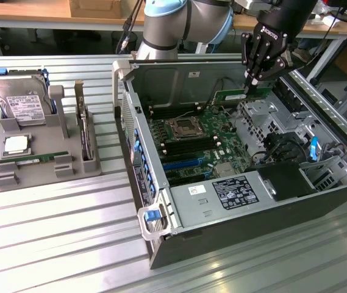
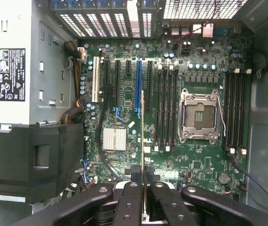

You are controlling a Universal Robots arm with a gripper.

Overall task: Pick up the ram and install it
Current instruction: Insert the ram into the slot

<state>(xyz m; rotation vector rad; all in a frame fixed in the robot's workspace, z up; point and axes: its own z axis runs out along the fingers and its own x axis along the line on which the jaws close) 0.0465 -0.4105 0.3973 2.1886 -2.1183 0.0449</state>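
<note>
Slatted aluminium tabletop (image 1: 51, 232) carries an open dark-grey computer case (image 1: 252, 217), and my black gripper (image 1: 250, 85) hangs inside it, over the green motherboard (image 1: 191, 143). Its fingers (image 2: 133, 190) are clenched near the middle of the ram (image 1: 228, 96), a long thin green circuit-board stick that reaches out level on both sides of the fingertips. From the wrist camera I see the ram (image 2: 142, 132) edge-on, running straight between the fingers (image 2: 143, 181), parallel with the long black memory slots (image 2: 166, 110) below it. I cannot tell whether it touches the board. The square silver processor socket (image 2: 198, 115) lies beyond those slots, to one side of the tool. Well away from the gripper, outside the case, a grey moulded holder (image 1: 45, 168) carries a second green stick (image 1: 33, 160), a square silver processor chip (image 1: 16, 144) and a silver hard drive with a white label (image 1: 21, 101).
</note>
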